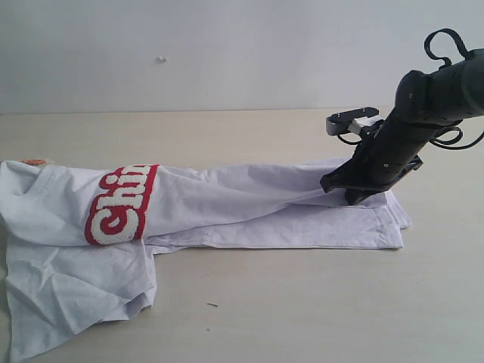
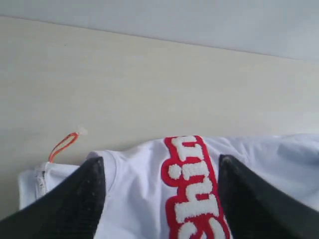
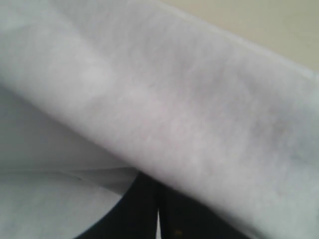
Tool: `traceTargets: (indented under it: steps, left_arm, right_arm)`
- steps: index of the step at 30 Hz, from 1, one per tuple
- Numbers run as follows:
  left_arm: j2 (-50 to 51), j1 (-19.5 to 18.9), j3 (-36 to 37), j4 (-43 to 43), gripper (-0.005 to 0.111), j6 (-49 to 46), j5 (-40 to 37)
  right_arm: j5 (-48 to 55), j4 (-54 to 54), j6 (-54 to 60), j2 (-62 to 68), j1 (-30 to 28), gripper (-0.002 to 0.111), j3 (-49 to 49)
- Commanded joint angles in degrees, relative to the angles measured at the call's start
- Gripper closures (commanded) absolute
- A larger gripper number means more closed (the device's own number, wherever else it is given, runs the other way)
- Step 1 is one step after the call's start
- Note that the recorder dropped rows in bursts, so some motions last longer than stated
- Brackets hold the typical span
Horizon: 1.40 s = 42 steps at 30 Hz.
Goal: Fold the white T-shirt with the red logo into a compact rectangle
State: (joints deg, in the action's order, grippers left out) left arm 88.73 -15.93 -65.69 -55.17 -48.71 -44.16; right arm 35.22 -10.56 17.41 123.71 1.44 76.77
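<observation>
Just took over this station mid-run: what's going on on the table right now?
The thin white cotton T-shirt lies stretched along the pale wooden table, partly folded lengthwise, with its red patch logo with white letters wrapped over the fold. The right gripper is shut on the cloth at the hem end. The left gripper is open above the collar end, by the logo, holding nothing. A crumpled flap spreads loose there, so it is no compact rectangle yet.
</observation>
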Motion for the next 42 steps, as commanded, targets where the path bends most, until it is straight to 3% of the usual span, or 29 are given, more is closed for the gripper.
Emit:
traceTargets:
  steps: [1,6,9,11,14,17,23,28,33,36,42]
  left_arm:
    - [-0.4,-0.2,-0.4,-1.2,0.043,-0.7,-1.1]
    - [0.0,0.8,0.1,-0.4,0.044,-8.2,-7.7]
    - [0.8,5.4,4.4,1.1,0.046,-16.5,-8.6]
    - [1.2,11.0,7.6,6.9,0.046,-19.6,-3.3]
    - [2.1,17.3,11.4,16.8,0.046,-17.0,6.8]
    - [3.8,20.3,13.4,21.9,0.046,-11.0,13.3]
    - [10.2,20.6,12.1,23.7,0.046,-2.7,12.5]
    - [13.5,20.7,11.6,25.8,0.046,-2.6,13.7]
    - [14.4,20.7,11.6,25.0,0.046,0.7,29.1]
    - [15.4,20.7,11.6,24.9,0.046,2.7,34.3]
    - [19.9,20.7,11.6,26.1,0.046,2.7,33.8]
  right_arm:
    - [3.5,5.0,0.0,3.4,-0.4,0.108,-1.5]
    - [4.2,5.9,-0.2,3.4,-0.6,0.108,-0.4]
    - [4.4,5.4,-1.2,3.4,-0.4,0.108,-0.3]
    - [4.1,5.3,-1.0,3.4,-0.4,0.108,-0.3]
    - [3.9,5.3,-1.0,3.4,-0.4,0.108,-0.3]
    - [4.6,5.0,-1.0,3.4,-0.4,0.108,-0.3]
    - [5.3,5.0,-1.0,3.4,-0.4,0.108,-0.3]
    - [4.3,5.0,-1.0,3.4,-0.4,0.108,-0.3]
    - [4.1,5.0,-1.0,3.4,-0.4,0.108,-0.3]
    - [4.1,5.0,-1.0,3.4,-0.4,0.108,-0.3]
    - [4.2,5.2,-1.0,3.4,-0.4,0.108,-0.3]
